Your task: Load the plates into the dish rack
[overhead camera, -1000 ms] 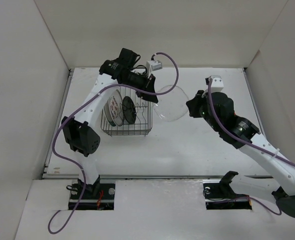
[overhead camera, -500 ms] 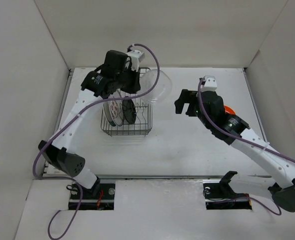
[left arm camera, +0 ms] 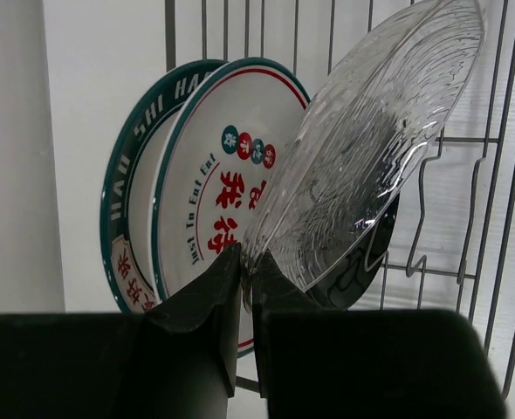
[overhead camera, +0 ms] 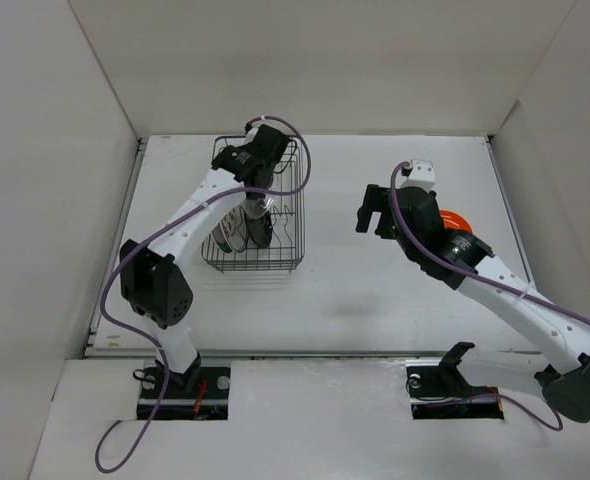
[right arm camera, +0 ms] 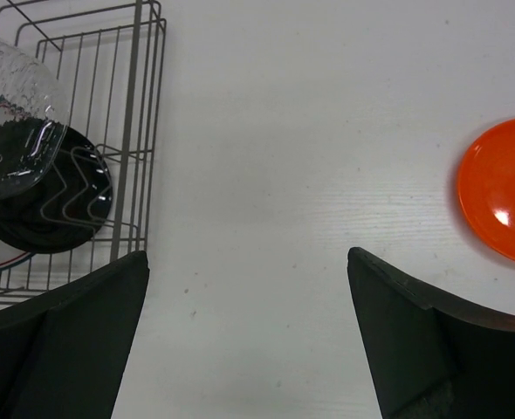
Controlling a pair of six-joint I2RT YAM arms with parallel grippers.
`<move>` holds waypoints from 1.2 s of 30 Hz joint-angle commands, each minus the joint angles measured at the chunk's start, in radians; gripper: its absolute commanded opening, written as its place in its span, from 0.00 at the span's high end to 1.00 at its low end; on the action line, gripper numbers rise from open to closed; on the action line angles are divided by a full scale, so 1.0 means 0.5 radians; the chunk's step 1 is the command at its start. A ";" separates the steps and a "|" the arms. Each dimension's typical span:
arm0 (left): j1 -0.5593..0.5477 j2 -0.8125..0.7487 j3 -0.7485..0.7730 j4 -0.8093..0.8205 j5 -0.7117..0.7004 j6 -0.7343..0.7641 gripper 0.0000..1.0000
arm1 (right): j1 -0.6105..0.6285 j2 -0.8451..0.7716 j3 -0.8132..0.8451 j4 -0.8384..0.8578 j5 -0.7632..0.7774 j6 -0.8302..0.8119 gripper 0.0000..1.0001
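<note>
Tabletop, white and flat (overhead camera: 375,300), carries a rectangular dark metal wire dish rack (overhead camera: 250,264) at about 10 o'clock from its centre in the overhead view. The left gripper (left arm camera: 247,266) is above the rack, its black fingers pinched on the lower rim of a round clear glass plate (left arm camera: 371,148), which tilts toward 1 o'clock in the wrist view. The right gripper (right arm camera: 247,262) hangs over bare table, jaws spread wide and holding nothing. Three plates stand on edge in the rack: a round white plate with a dark lettered rim (left arm camera: 122,218) at 9 o'clock, a round white plate with red characters (left arm camera: 209,201) just beside it, and a round glossy black plate (right arm camera: 48,205) just behind the glass one. Whether the glass plate rests on the tines cannot be told. A round bright orange plate (right arm camera: 502,188) lies flat on the table, well apart from the rack, at 3 o'clock from the right gripper.
</note>
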 commanded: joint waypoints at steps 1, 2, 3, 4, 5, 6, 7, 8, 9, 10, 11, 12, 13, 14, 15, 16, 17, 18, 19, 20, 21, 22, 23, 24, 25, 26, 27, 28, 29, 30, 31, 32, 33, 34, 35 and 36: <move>-0.040 -0.016 0.151 -0.037 -0.160 -0.087 1.00 | -0.017 -0.048 -0.005 -0.015 0.079 0.028 0.00; -0.041 0.006 0.172 -0.037 -0.160 -0.087 1.00 | -0.017 -0.048 -0.005 -0.015 0.080 0.028 0.00; -0.041 0.006 0.172 -0.055 -0.139 -0.087 1.00 | -0.017 -0.066 -0.023 -0.040 0.080 0.028 0.00; -0.041 0.054 0.191 -0.055 -0.139 -0.118 1.00 | -0.017 -0.066 -0.023 -0.040 0.098 0.028 0.00; -0.059 0.055 0.191 -0.055 -0.139 -0.118 1.00 | -0.017 -0.084 -0.023 -0.040 0.098 0.028 0.00; -0.059 0.076 0.191 -0.076 -0.118 -0.118 1.00 | -0.017 -0.084 -0.023 -0.058 0.098 0.028 0.00; -0.059 0.076 0.191 -0.076 -0.099 -0.142 1.00 | -0.017 -0.103 -0.044 -0.058 0.116 0.028 0.00; -0.059 0.076 0.191 -0.076 -0.069 -0.142 1.00 | -0.017 -0.103 -0.045 -0.058 0.116 0.028 0.00; -0.059 0.076 0.191 -0.076 -0.047 -0.142 1.00 | -0.038 -0.103 -0.045 -0.058 0.116 0.028 0.00; -0.059 0.076 0.191 -0.098 -0.047 -0.164 1.00 | -0.038 -0.103 -0.069 -0.058 0.116 0.028 0.00; -0.059 0.076 0.212 -0.098 -0.047 -0.164 1.00 | -0.059 -0.103 -0.069 -0.058 0.116 0.028 0.00; -0.059 0.076 0.212 -0.098 -0.047 -0.164 1.00 | -0.060 -0.103 -0.090 -0.037 0.095 0.028 0.00; -0.059 0.055 0.212 -0.098 -0.047 -0.182 1.00 | -0.060 -0.103 -0.091 -0.037 0.095 0.028 0.00; -0.059 0.055 0.212 -0.098 -0.047 -0.182 1.00 | -0.060 -0.103 -0.109 -0.019 0.074 0.028 0.00; -0.059 0.003 0.212 -0.098 -0.029 -0.207 1.00 | -0.060 -0.103 -0.109 -0.018 0.073 0.028 0.00; -0.059 -0.022 0.212 -0.098 -0.029 -0.207 1.00 | -0.060 -0.085 -0.109 -0.018 0.073 0.028 0.00; -0.059 -0.046 0.212 -0.098 -0.050 -0.234 1.00 | -0.060 -0.063 -0.109 -0.018 0.073 0.028 0.00; -0.059 -0.095 0.212 -0.116 -0.071 -0.253 1.00 | -0.060 -0.063 -0.109 -0.018 0.073 0.010 0.00; -0.059 -0.126 0.212 -0.116 -0.053 -0.277 1.00 | -0.060 -0.042 -0.109 -0.037 0.092 0.009 0.00; -0.059 -0.202 0.167 -0.083 0.050 -0.296 1.00 | -0.078 -0.023 -0.088 -0.055 0.092 0.009 0.00; -0.059 -0.203 0.139 -0.083 0.051 -0.296 1.00 | -0.078 -0.023 -0.088 -0.055 0.092 -0.009 0.00; -0.059 -0.257 0.120 -0.064 0.200 -0.332 1.00 | -0.078 -0.005 -0.069 -0.055 0.113 -0.009 0.00; -0.059 -0.258 0.096 -0.064 0.284 -0.375 1.00 | -0.078 -0.005 -0.069 -0.074 0.113 -0.009 0.00; -0.059 -0.279 0.065 -0.046 0.360 -0.397 1.00 | -0.078 0.014 -0.051 -0.074 0.113 -0.009 0.00; -0.059 -0.280 0.022 -0.021 0.510 -0.397 1.00 | -0.078 0.014 -0.033 -0.074 0.113 -0.009 0.00; -0.059 -0.301 -0.005 0.003 0.575 -0.421 1.00 | -0.078 0.014 -0.032 -0.074 0.113 -0.009 0.00; -0.059 -0.301 -0.027 0.003 0.606 -0.458 1.00 | -0.078 0.014 -0.014 -0.095 0.113 -0.009 0.00; -0.059 -0.301 -0.064 0.003 0.607 -0.480 1.00 | -0.078 0.014 -0.014 -0.095 0.113 0.018 0.00; -0.059 -0.301 -0.082 0.003 0.607 -0.498 1.00 | -0.078 0.014 -0.014 -0.119 0.113 0.019 0.00; -0.059 -0.301 -0.101 0.003 0.564 -0.523 1.00 | -0.078 0.014 -0.014 -0.120 0.113 0.046 0.00; -0.059 -0.301 -0.101 0.003 0.527 -0.568 1.00 | -0.078 -0.004 -0.014 -0.120 0.113 0.071 0.00; -0.059 -0.301 -0.128 0.003 0.457 -0.569 1.00 | -0.078 -0.005 -0.041 -0.120 0.132 0.071 0.00; -0.059 -0.301 -0.156 0.003 0.432 -0.599 1.00 | -0.078 -0.029 -0.042 -0.120 0.132 0.095 0.00; -0.059 -0.301 -0.156 0.003 0.404 -0.618 1.00 | -0.078 -0.029 -0.072 -0.120 0.132 0.095 0.00; -0.059 -0.301 -0.180 0.003 0.359 -0.660 1.00 | -0.078 -0.050 -0.100 -0.120 0.132 0.123 0.00; -0.059 -0.301 -0.181 0.003 0.258 -0.679 1.00 | -0.078 -0.069 -0.100 -0.120 0.132 0.150 0.00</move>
